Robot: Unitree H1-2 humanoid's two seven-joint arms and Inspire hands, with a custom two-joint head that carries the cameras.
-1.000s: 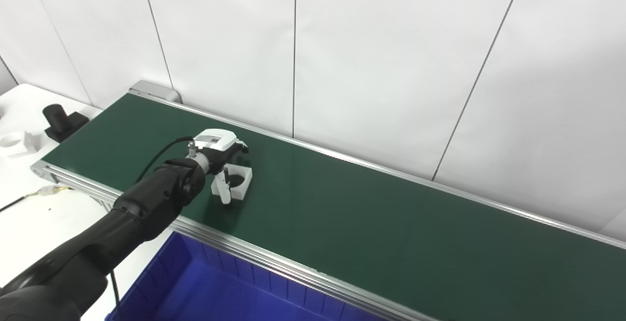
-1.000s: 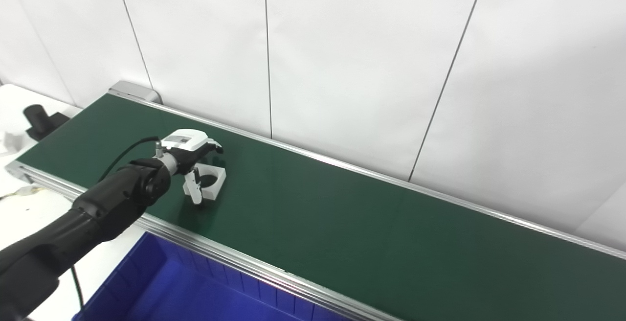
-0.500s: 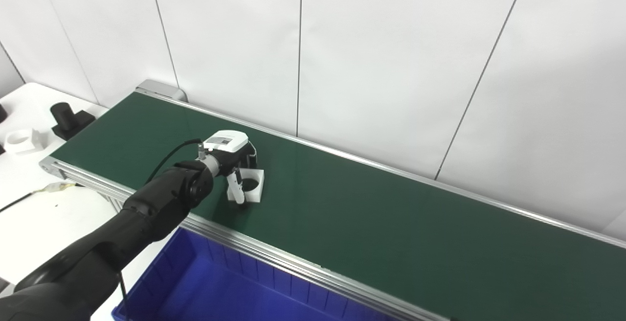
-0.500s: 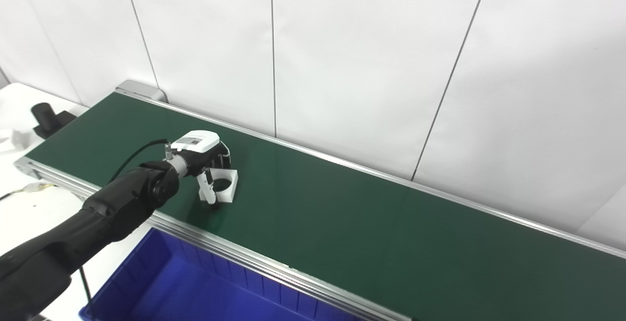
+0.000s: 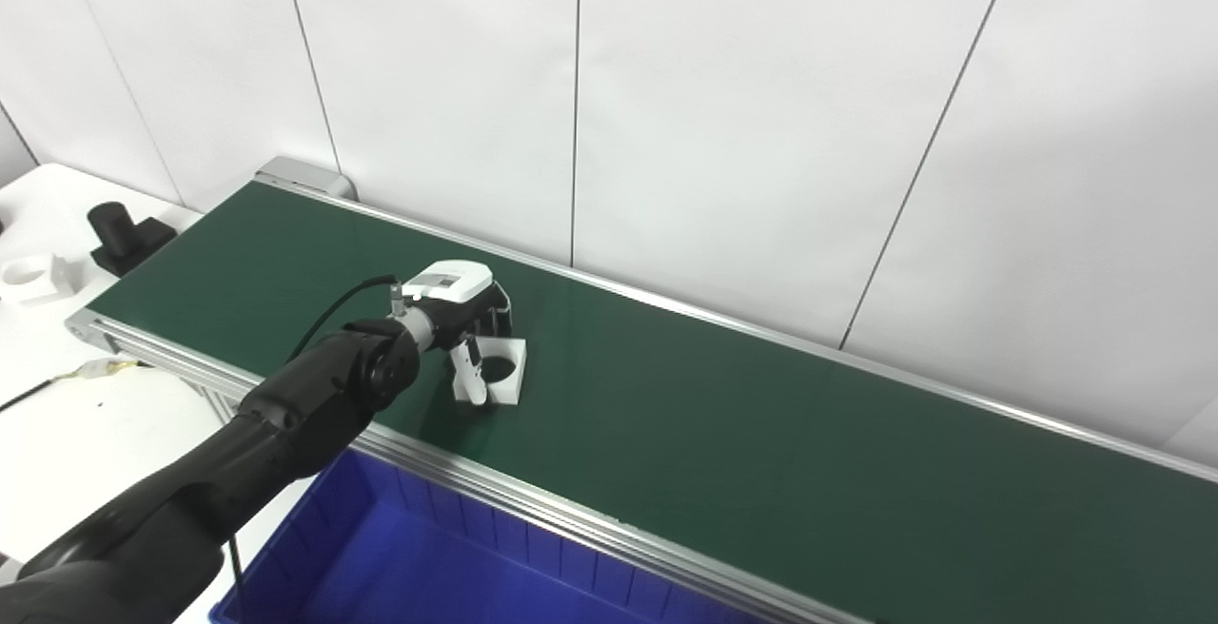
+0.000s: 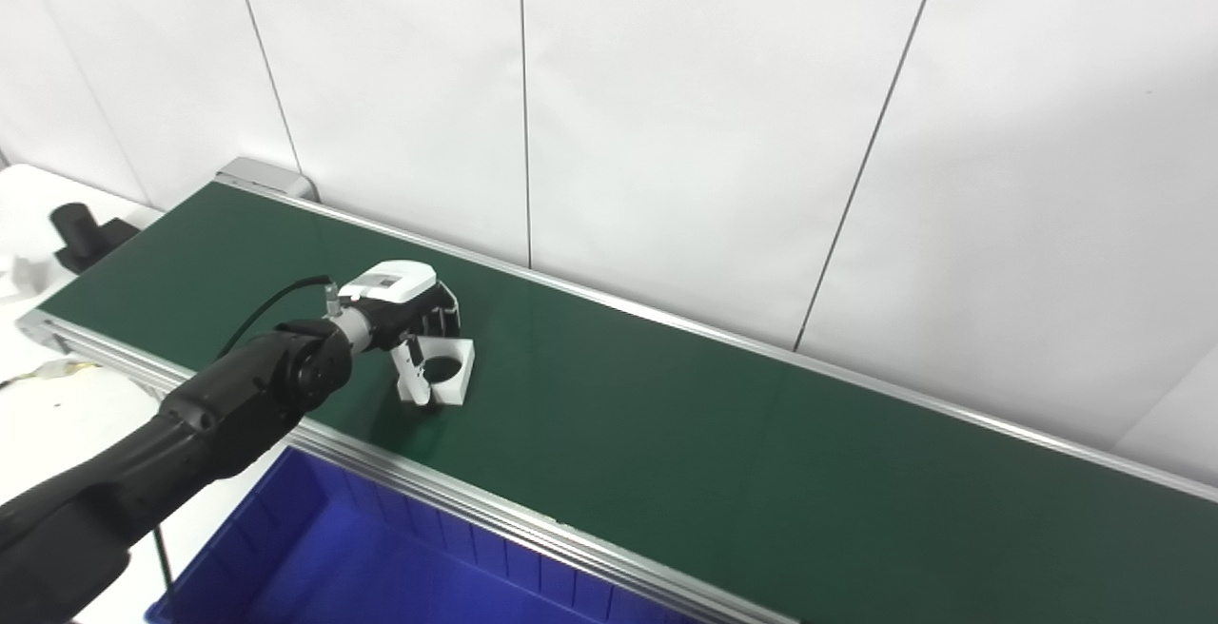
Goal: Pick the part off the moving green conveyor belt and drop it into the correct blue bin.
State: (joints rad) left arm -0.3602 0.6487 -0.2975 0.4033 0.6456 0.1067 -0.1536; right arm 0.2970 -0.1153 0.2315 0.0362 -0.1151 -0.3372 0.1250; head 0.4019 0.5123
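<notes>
Fingers of the left hand curl down around a white part on the green conveyor belt; thumb on its near-left side, dark fingers behind it. Contact looks likely, but a firm grip cannot be confirmed. Hand hides the part's far-left edge. Part: white square block with a round dark bore, resting flat on the belt near its front rail. Right hand not in view. Blue bin below the belt's near edge, cut off by the frame bottom; visible interior ribbed, nothing seen inside. Belt matte, aluminium-railed. On the white table at far left: a black part and another white part, partly cropped.
</notes>
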